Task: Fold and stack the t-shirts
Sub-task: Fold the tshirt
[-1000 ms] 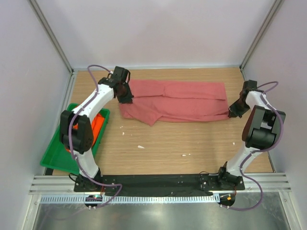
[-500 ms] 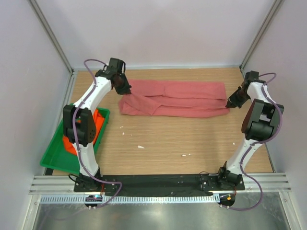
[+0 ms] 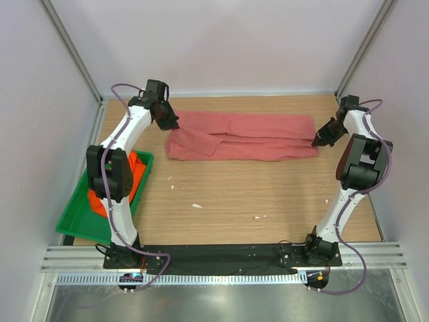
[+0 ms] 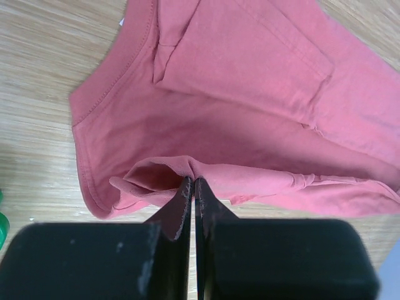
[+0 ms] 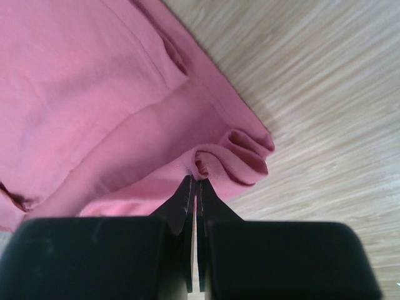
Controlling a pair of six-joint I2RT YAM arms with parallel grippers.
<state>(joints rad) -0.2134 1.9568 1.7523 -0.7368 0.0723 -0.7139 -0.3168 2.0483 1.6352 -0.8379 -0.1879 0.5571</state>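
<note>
Pink t-shirt (image 3: 241, 137), pinched thinly by the left gripper (image 4: 192, 187) and right gripper (image 5: 194, 184), could slip free if they pull unevenly.

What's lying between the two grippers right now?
The pink t-shirt, folded into a long band, spans from the left gripper to the right gripper, each pinching an end; the top view shows it.

Bare table (image 3: 255, 194) left open nearward of both pincers, pink t-shirt (image 3: 248, 137) stretched across between left gripper (image 3: 167, 122) and right gripper (image 3: 315, 142), green tray (image 3: 72, 221) with orange t-shirt (image 3: 139, 173) set nearward and outward of the left, side wall (image 3: 402, 100) close beyond the right.
</note>
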